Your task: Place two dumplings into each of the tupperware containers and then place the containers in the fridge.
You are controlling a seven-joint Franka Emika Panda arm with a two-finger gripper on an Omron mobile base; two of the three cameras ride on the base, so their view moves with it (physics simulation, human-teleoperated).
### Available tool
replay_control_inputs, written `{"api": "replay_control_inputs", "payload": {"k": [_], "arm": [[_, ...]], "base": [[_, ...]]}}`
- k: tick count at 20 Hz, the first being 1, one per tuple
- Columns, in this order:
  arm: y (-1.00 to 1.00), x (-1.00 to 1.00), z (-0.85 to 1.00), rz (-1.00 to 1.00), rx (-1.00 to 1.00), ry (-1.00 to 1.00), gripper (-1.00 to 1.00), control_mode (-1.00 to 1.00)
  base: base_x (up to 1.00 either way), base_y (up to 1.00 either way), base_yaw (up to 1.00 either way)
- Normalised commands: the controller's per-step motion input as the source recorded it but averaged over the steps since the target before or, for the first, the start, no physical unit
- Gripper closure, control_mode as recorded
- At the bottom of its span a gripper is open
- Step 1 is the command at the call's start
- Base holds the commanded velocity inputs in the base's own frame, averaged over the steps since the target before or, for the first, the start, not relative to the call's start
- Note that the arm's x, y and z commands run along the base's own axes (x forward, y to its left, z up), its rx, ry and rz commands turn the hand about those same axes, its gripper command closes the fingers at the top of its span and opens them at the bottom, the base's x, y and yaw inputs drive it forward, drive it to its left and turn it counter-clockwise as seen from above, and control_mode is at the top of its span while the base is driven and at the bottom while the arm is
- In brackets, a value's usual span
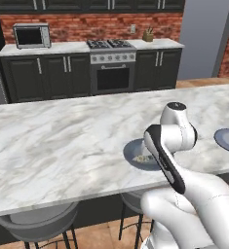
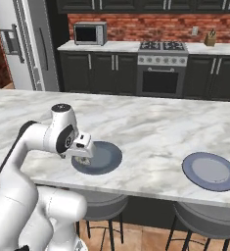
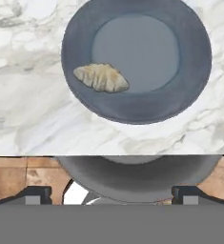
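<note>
Claw: gripper (image 3: 111,193) hangs over the near edge of the marble island, jaws spread as wide as they go, nothing between them; its two dark fingertips (image 3: 35,194) stand far apart at the bottom of the hand view.
Fridge: tall white-grey fridge (image 2: 26,44) with a dispenser panel in its door stands at the far left of the right base view, door shut, well apart from the arm.
Microwave: microwave (image 2: 89,33) sits on the back counter, right of the fridge.
Dumpling: one pale pleated dumpling (image 3: 101,77) lies on the left inner rim of the round plate, below the claw and not touched by it.
Plate: dark blue-grey plate (image 2: 109,156) rests on the island (image 2: 150,122) near its front edge, partly hidden by the hand in the right base view.
Stove: stove (image 2: 163,68) stands in the middle of the dark cabinets.
Second plate: second plate (image 2: 210,171), dark-rimmed, lies well to the right on the island.
Stools: grey stools (image 2: 204,218) stand under the island's front edge.
</note>
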Motion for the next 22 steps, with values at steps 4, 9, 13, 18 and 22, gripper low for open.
{"api": "replay_control_inputs", "payload": {"k": [4,9,13,18,22], "arm": [[0.24,1.00,-0.45,0.13,0.00,0.04,-1.00,-1.00],[0.15,1.00,-0.65,0.34,-0.01,0.01,-1.00,-1.00],[-0.06,0.39,-0.18,0.23,-0.03,0.00,-1.00,-1.00],[-0.05,-0.04,-0.05,0.05,-0.04,0.02,-1.00,-1.00],[0.13,-0.31,-0.32,0.00,-0.04,0.06,-1.00,-1.00]], "base": [[0.00,0.00,0.00],[0.00,0.00,0.00],[0.00,0.00,0.00],[0.00,0.00,0.00],[0.00,0.00,0.00]]}}
